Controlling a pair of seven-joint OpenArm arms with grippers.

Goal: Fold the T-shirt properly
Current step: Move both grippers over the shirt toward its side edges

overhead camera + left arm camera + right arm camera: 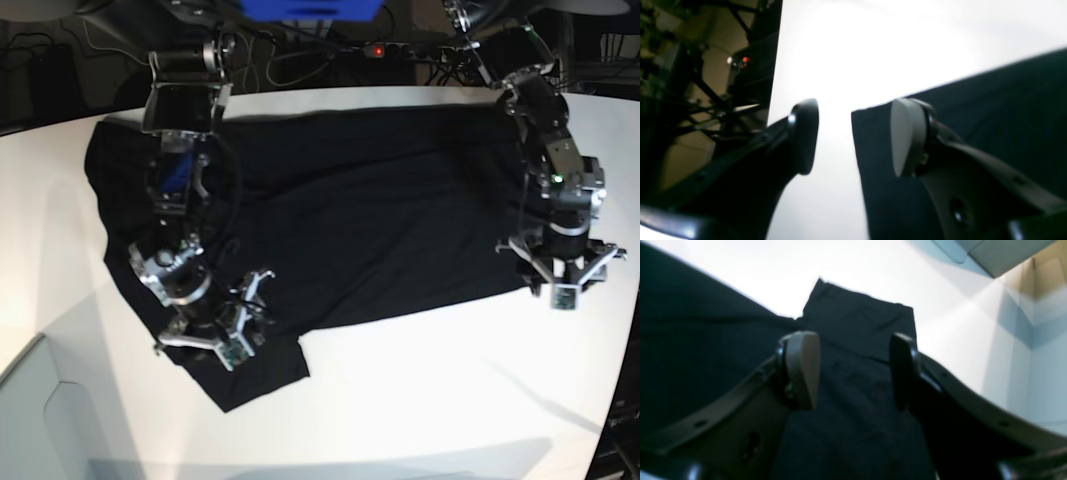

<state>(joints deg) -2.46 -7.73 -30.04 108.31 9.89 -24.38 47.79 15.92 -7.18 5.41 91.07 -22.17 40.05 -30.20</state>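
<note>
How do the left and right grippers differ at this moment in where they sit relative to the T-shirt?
The right gripper hangs over a sleeve of the T-shirt, with black fabric filling the gap between its fingers. The left gripper sits at the shirt's bottom corner, with one finger over cloth and the other over the bare white table. In the base view the right gripper is near the front edge and the left is at the shirt's right-hand end. Both are open and hold nothing.

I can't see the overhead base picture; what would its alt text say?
A large black T-shirt lies spread flat on a white table, plain side up. Two robot arms hang over it: the right hand open above a sleeve, the left hand open at the shirt's opposite edge.
</note>
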